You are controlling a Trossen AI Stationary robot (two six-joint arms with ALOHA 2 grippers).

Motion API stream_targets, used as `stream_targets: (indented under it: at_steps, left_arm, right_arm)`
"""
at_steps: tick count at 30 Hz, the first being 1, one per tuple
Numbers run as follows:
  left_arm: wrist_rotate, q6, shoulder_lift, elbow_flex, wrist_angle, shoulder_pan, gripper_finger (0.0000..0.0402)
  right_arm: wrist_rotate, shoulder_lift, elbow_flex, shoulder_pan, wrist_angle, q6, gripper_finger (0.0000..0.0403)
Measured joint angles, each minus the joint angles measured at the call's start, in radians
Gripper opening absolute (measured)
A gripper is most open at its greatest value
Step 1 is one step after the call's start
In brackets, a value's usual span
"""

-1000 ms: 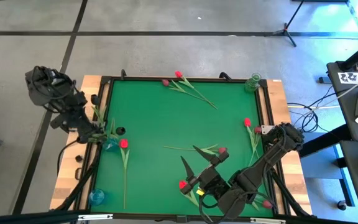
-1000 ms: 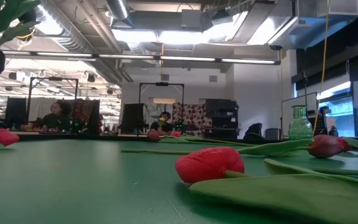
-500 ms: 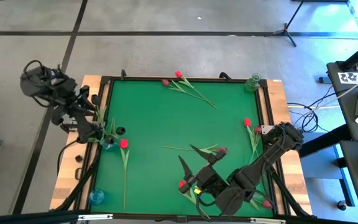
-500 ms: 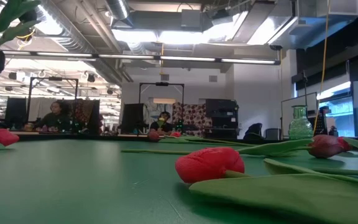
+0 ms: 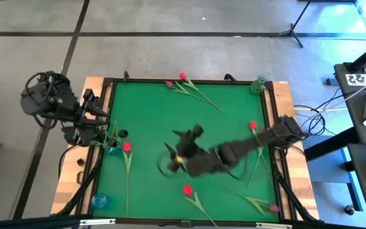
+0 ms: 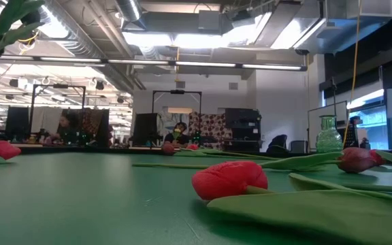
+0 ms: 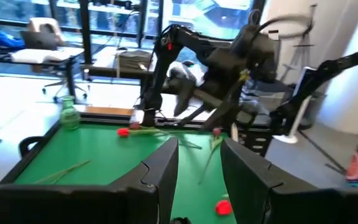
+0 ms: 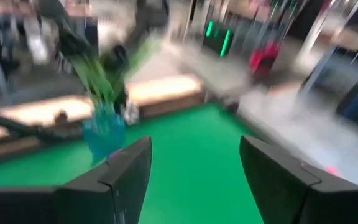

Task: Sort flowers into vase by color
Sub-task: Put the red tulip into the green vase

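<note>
Table mat (image 5: 157,121): solid green. Tulip heads (image 5: 126,146): some bright red, some darker; stems green. Vase (image 5: 112,148) beside mat's left edge: blue glass. Vase (image 5: 258,84) at mat's far-right corner: green glass.

We see 2 arms (image 5: 259,141), 2 blue vases (image 5: 98,201), 1 green vase (image 5: 258,84) and at least 6 loose flowers (image 5: 126,147).

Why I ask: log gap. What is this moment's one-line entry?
left fingers open, near blue glass vase at table's left edge | right fingers open, empty, over mid-table | red artificial tulips lying on green table
</note>
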Motion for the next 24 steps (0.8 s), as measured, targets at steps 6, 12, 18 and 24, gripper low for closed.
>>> stream_targets:
  at_steps: [6, 12, 18, 24]
  left_arm:
    - [-0.189, 0.011, 0.0, -0.001, -0.014, 0.025, 0.0118]
    - [-0.197, 0.004, -0.071, -0.001, -0.05, 0.067, 0.0118]
    - [-0.2, -0.048, -0.098, -0.056, -0.092, 0.068, 0.0118]
    - [-0.204, -0.116, -0.101, -0.102, -0.063, 0.068, 0.0118]
  right_arm:
    - [-0.168, 0.0, 0.0, -0.206, -0.298, 0.163, 0.0245]
    - [-0.404, 0.022, 0.001, -0.485, -0.389, 0.149, 0.0245]
    - [-0.675, 0.127, 0.0, -0.74, -0.329, 0.052, 0.0245]
    - [-0.823, 0.213, -0.002, -0.92, -0.333, 0.05, 0.0245]
